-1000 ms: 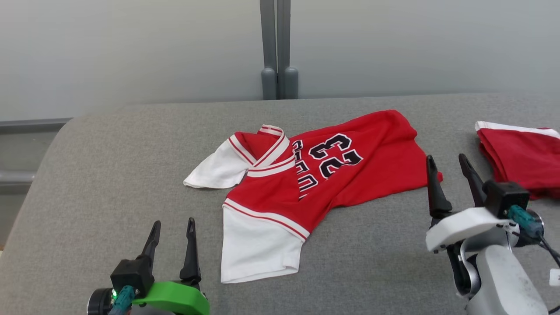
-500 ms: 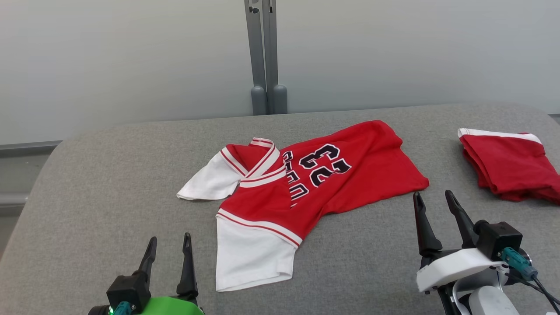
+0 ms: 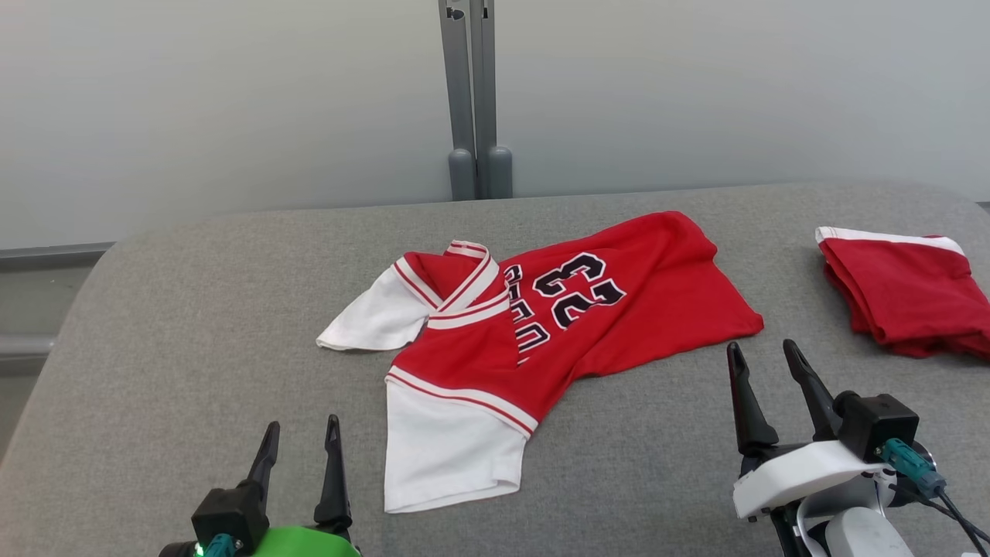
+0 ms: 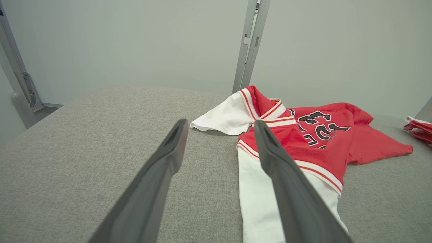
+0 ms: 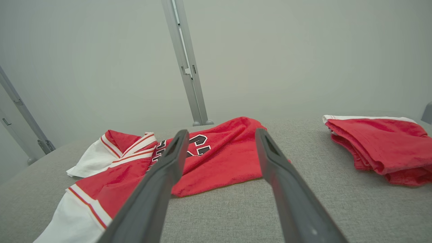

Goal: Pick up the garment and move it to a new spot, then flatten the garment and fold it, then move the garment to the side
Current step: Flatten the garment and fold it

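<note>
1. A soft, crumpled red jersey (image 3: pixel 619 309) with white sleeves and a black 23 on the chest lies on the grey fabric-covered surface (image 3: pixel 193 348). It is ahead of both grippers and between their lines of reach, and is touched by neither.
2. The body is twisted, the collar is folded over, and 1 sleeve is tucked partly under. Flattening is judged not yet begun, with the first pick-up still to be done.
3. The cloth is judged light, limp and not fragile. It can be expected to sag and bunch when lifted from 1 point, and some drag against the rough surface is likely.
4. 2 holds are suggested. The hem corner (image 3: pixel 744 321) lies just ahead of the right gripper (image 3: pixel 760 346). The near white sleeve (image 3: pixel 452 449) lies just ahead and to the right of the left gripper (image 3: pixel 302 422). An edge should be pinched, so that a single layer is taken rather than a stacked fold.
5. The fingers of the left gripper are seen parted, with nothing between them. The right gripper's fingers are likewise spread and empty.
6. A folded red cloth with a white band (image 3: pixel 905 294) lies ahead and to the right of the right gripper, well apart from the jersey.
7. A grey upright post (image 3: pixel 472 93) stands beyond the surface's far edge.
</note>
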Controlling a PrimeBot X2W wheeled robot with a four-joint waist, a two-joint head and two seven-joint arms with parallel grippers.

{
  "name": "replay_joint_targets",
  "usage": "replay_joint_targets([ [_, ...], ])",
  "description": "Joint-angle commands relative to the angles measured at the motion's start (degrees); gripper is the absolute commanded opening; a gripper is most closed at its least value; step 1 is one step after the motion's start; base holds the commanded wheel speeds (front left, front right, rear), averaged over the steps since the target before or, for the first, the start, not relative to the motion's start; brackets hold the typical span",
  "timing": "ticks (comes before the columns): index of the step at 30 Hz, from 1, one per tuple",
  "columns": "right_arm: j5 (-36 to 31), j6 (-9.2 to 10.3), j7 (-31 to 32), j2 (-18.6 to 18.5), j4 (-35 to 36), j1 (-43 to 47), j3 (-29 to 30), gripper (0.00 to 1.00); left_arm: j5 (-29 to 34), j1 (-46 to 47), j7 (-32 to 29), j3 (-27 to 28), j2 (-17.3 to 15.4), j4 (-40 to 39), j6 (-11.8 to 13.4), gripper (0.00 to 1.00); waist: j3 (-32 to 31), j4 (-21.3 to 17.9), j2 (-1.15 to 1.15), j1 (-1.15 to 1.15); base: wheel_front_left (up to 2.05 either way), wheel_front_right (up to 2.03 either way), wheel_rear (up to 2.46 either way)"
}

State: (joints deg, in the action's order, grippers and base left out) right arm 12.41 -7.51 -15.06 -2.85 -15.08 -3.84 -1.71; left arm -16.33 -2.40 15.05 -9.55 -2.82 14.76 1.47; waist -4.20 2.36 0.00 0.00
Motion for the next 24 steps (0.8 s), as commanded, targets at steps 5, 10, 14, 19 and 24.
replay_joint_targets([
  [5,-0.24,0.04,-0.15,-0.10,-0.22,0.09,0.09,1.00,0.02,0.14,0.16,-1.05,-0.16,1.01,-0.26,1.00,0.46,0.10,0.00,0.00,0.00,0.00,0.00],
  [10,-0.41,0.04,-0.15,-0.10,-0.32,0.02,-0.03,1.00,-2.13,0.43,0.09,-4.37,-0.16,4.12,-1.01,1.00,0.93,-0.10,0.00,0.00,0.00,0.00,0.00],
  [14,-0.31,0.04,-0.15,-0.11,-0.43,-0.38,-0.23,1.00,-5.20,1.47,-0.69,-7.55,-0.17,7.27,-1.27,1.00,1.52,-0.67,0.00,0.00,0.00,0.00,0.00],
  [19,0.01,0.04,-0.15,-0.10,-0.56,-0.66,-0.36,1.00,-10.43,2.61,-4.06,-10.40,-0.17,12.16,0.07,1.00,2.47,-1.88,0.00,0.00,0.00,0.00,0.00],
  [24,-0.10,0.04,-0.15,-0.11,-0.54,-0.93,-0.38,1.00,-14.21,4.02,-4.77,-10.65,-0.18,15.73,2.26,1.00,3.41,-3.23,0.00,0.00,0.00,0.00,0.00],
])
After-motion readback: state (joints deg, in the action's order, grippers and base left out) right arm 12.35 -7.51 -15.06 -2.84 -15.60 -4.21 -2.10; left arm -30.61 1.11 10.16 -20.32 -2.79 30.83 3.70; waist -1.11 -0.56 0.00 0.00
